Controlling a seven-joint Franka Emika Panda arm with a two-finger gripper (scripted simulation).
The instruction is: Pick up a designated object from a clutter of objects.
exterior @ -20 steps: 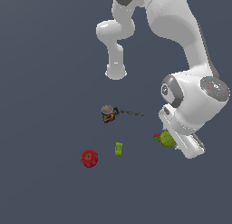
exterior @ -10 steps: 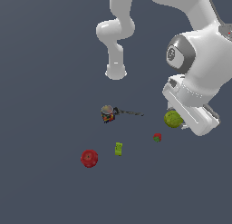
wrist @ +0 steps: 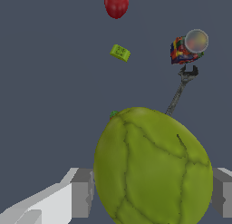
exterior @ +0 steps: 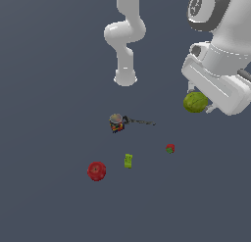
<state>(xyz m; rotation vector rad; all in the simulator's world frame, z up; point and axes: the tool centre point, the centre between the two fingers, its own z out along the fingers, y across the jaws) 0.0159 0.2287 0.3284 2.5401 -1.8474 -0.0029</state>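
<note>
The designated object, a yellow-green lumpy fruit (exterior: 195, 102), hangs well above the floor at the exterior view's right, held by my gripper (exterior: 200, 105). In the wrist view the fruit (wrist: 153, 168) fills the space between the two grey fingers (wrist: 81, 192), which press on its sides. The rest of the clutter lies on the floor below: a red round fruit (exterior: 96, 171), a small green block (exterior: 128, 160), a tiny red-and-green piece (exterior: 169, 148), a multicoloured block, a clear round piece by it and a dark adjustable wrench.
The arm's white base column (exterior: 125, 78) stands behind the clutter. In the wrist view the red fruit (wrist: 116, 2), the green block (wrist: 120, 52) and the wrench show far beneath the held fruit.
The gripper has risen with the yellow-green fruit from floor level beside the tiny red-and-green piece to well above it. The other items have not moved.
</note>
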